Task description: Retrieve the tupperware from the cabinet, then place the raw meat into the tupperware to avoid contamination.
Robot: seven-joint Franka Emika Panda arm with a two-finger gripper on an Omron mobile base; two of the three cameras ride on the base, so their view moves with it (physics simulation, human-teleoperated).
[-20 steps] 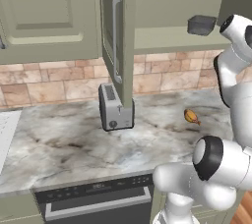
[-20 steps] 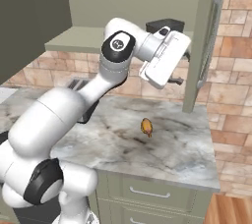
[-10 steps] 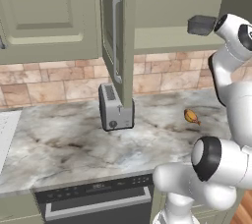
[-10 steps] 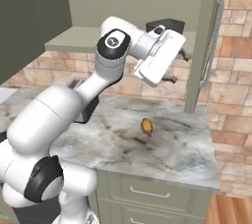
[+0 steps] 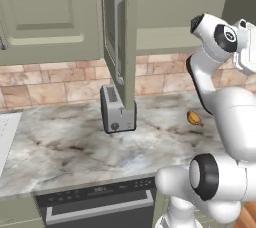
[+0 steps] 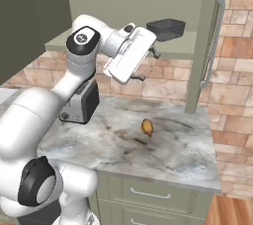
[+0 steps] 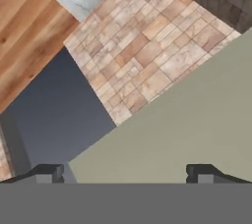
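Item: tupperware (image 6: 166,28), towards the back of the cabinet (image 6: 148,46) shelf beside the open door; gripper (image 6: 147,64), jaws spread and empty, just below — risk: rising fingers may knock it off.

We see the toaster (image 5: 117,108) from front-left and front-right, both base views sharing it and the counter (image 6: 168,145); our hand camera sits close against the cabinet (image 7: 197,120).

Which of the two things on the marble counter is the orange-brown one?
The raw meat, a small glossy lump lying alone on the counter. The other thing, the toaster, is silver, much bigger and stands by the wall.
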